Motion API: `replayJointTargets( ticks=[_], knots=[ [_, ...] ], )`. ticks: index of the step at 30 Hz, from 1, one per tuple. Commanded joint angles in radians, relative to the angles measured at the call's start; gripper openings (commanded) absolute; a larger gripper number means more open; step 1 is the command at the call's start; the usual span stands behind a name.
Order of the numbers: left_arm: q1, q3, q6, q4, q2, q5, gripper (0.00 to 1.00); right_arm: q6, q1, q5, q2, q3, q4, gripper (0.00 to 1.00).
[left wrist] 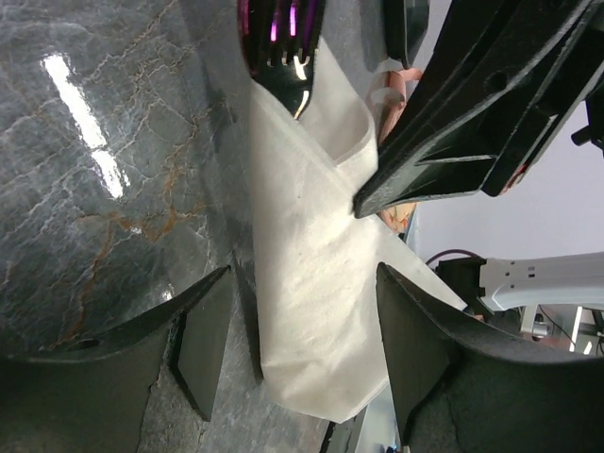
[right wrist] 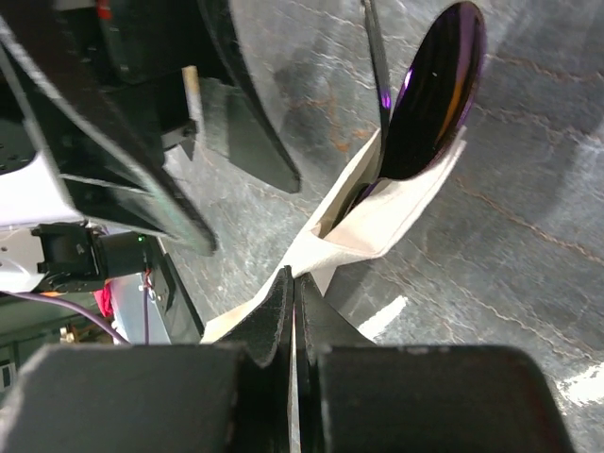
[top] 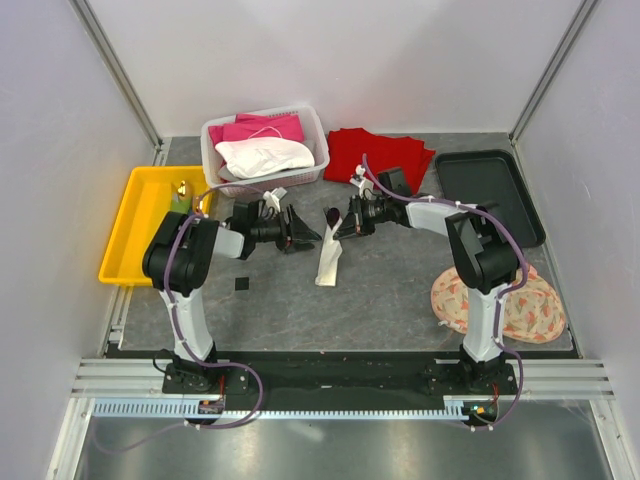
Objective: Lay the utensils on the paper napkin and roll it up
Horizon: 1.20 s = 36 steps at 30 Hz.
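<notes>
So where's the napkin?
Top view: the paper napkin is held just above mid-table, wrapped around the purple utensils, between the open left gripper and the right gripper pinching its edge.

1. paper napkin [left wrist: 311, 283]: thin off-white paper, matt, faintly fibrous, softly creased.
2. fork [left wrist: 283, 42] and spoon [right wrist: 436, 90]: polished metal look, mirror-glossy, purple tint.
3. surface [left wrist: 94, 189]: dark grey stone pattern, smooth, glossy, showing bright reflections.
4. left gripper [left wrist: 302, 283] jaws: black plastic, matt, slightly grainy.
5. yellow tray [top: 125, 235]: smooth plastic, slight sheen.
6. red cloth [top: 385, 155]: matt fabric.
</notes>
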Motion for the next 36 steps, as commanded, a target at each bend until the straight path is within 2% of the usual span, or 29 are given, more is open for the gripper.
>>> replayJointTargets(
  ticks=[1, 11, 18, 28, 36],
  knots=[
    [0.009, -0.011, -0.068, 0.124, 0.022, 0.05, 0.69, 0.003, -0.001, -0.058, -0.062, 0.042, 0.033, 0.0],
    [0.011, -0.065, -0.198, 0.421, -0.012, 0.099, 0.68, 0.023, -0.001, -0.102, -0.098, 0.061, 0.038, 0.0],
    [0.015, -0.107, -0.224, 0.53, -0.002, 0.093, 0.67, 0.064, -0.001, -0.121, -0.114, 0.053, 0.064, 0.0],
    [0.015, -0.093, -0.436, 0.811, 0.027, 0.137, 0.68, 0.155, 0.005, -0.17, -0.141, 0.067, 0.128, 0.0],
    [0.021, -0.123, -0.45, 0.83, 0.005, 0.103, 0.68, 0.187, 0.011, -0.188, -0.187, 0.074, 0.131, 0.0]
  ],
)
